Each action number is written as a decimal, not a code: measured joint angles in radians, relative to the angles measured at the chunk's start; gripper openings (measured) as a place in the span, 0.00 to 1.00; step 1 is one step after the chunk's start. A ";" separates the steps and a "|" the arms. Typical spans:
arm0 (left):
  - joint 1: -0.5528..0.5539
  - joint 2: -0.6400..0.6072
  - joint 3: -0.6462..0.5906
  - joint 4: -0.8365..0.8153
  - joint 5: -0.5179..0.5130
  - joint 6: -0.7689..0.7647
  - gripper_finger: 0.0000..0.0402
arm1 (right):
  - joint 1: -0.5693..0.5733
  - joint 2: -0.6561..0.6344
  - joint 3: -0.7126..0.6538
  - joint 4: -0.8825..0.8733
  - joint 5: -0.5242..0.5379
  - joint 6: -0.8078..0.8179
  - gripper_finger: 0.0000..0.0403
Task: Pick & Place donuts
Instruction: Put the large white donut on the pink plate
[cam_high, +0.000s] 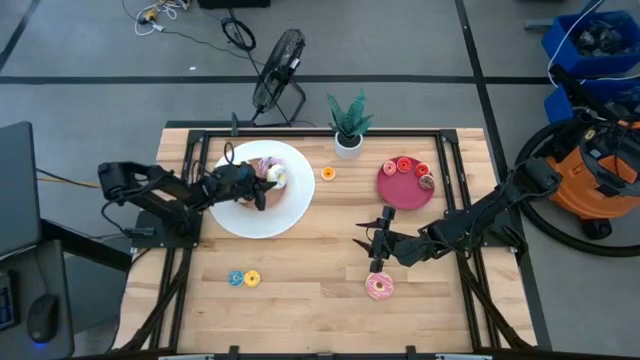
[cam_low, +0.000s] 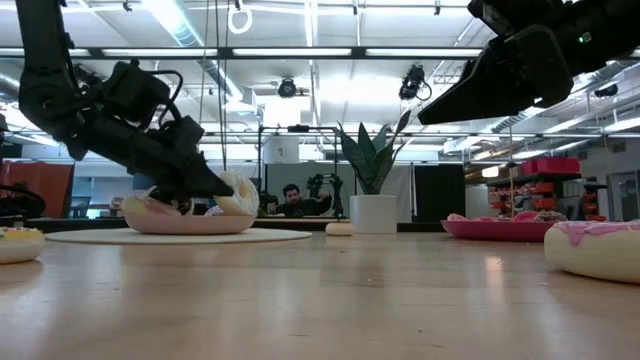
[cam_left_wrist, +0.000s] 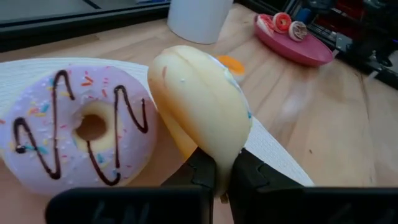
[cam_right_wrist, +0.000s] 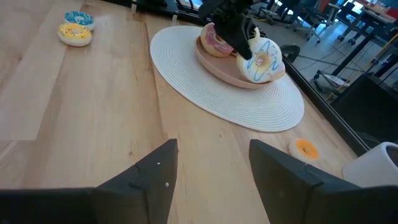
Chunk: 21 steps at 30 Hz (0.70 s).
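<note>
left pincer (cam_left_wrist: 222, 180) — pinching white-frosted donut (cam_left_wrist: 202, 99) on edge beside the purple donut (cam_left_wrist: 74, 134); right pincer (cam_right_wrist: 211, 165) — spread, above counter (cam_high: 320, 270) near pink donut (cam_high: 379, 287).

Both robot arms are dark, almost black, made of chunky round joints and straight links. The left tool (cam_high: 262, 188) has two flat black fingers (cam_left_wrist: 205, 177) with squared ends. The right tool (cam_high: 377, 238) has wide, matte dark-grey fingers (cam_right_wrist: 158, 177) with slanted edges.
</note>
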 joint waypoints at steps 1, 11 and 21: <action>0.000 0.000 0.000 0.000 -0.007 -0.001 0.06 | 0.000 0.000 0.000 0.000 0.000 0.000 0.52; 0.000 -0.002 0.001 -0.064 -0.017 0.004 0.33 | 0.000 0.000 0.000 0.000 0.000 0.000 0.52; 0.000 -0.016 0.002 -0.109 -0.018 0.029 0.48 | 0.000 0.000 0.000 0.000 -0.001 0.000 0.52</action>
